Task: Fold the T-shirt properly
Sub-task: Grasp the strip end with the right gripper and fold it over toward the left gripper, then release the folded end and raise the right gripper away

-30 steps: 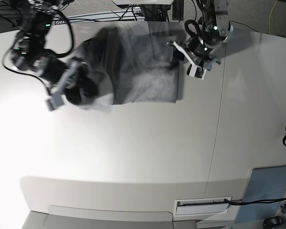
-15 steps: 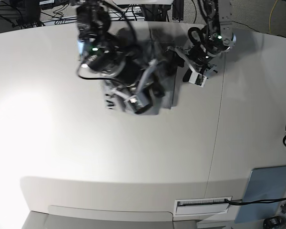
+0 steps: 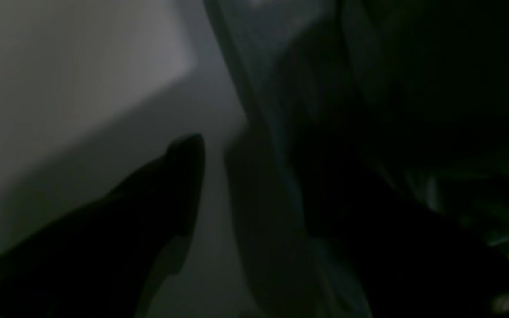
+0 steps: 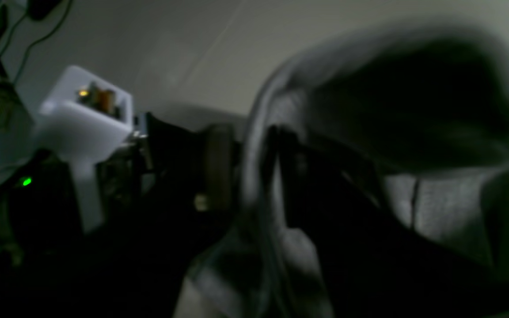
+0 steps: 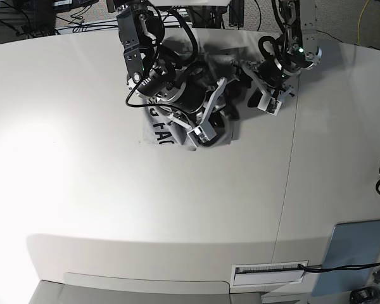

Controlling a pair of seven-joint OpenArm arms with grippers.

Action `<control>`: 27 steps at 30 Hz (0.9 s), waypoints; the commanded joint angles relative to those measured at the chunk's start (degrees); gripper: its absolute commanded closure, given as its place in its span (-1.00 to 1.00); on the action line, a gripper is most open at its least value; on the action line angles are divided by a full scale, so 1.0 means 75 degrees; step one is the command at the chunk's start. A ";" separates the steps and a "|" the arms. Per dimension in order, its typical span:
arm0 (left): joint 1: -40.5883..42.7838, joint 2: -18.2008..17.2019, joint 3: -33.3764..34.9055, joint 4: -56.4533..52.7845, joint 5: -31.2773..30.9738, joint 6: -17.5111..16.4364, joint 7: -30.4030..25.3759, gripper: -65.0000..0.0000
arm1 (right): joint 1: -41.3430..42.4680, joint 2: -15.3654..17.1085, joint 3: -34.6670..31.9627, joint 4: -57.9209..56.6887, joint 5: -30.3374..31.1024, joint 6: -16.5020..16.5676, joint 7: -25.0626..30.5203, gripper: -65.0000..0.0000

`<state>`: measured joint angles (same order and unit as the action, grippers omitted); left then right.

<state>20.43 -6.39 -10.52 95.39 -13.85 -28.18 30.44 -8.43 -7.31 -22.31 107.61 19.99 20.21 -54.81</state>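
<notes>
Right gripper [image 5: 210,120] reaches high across the T-shirt [image 5: 159,130] from the table's far side, forearm angled toward the near edge; folds of cloth lie against its fingers, and whether it grips is not discernible. The shirt is heather-grey knit, bunched, black block lettering showing, on the smooth white table [image 5: 177,209]. Farther off, left gripper [image 5: 250,76] sits jaws apart at the shirt's edge, holding nothing

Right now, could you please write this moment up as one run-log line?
shirt: bunched on table, lettering up | right gripper: over shirt, jaws unclear | left gripper: open beside shirt's edge | fold: unfinished
</notes>
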 commanded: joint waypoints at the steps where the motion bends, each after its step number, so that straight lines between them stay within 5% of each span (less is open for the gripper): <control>1: 0.0090 -0.0099 -0.0017 -0.0012 0.0294 0.0149 0.0484 -0.09 | 0.0085 -0.0082 -0.0035 0.0143 0.0332 0.0140 0.0192 0.30; 8: 0.0090 -0.0411 -0.0023 0.0064 0.0297 0.0178 0.0481 -0.09 | 0.0087 -0.0082 0.0006 0.0245 0.1591 0.0673 0.0283 0.29; 17: 0.0163 -0.0991 -0.0023 0.1498 -0.0338 0.0627 0.0603 -0.09 | 0.0082 -0.0038 0.1856 0.1376 -0.0032 0.0242 -0.0044 0.29; 23: 0.0391 -0.0985 0.0044 0.3217 -0.1676 -0.0009 0.1023 -0.09 | 0.0041 0.0737 0.3920 0.1393 -0.0076 0.0239 -0.0289 0.29; 27: 0.0405 -0.0985 0.0758 0.3503 -0.1929 0.0087 0.1195 -0.09 | -0.0277 0.1448 0.5123 0.1393 -0.0064 0.0233 -0.0291 0.29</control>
<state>23.49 -13.54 -4.67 120.68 -27.66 -27.42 40.51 -10.96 3.36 16.27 117.01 18.65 21.85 -58.24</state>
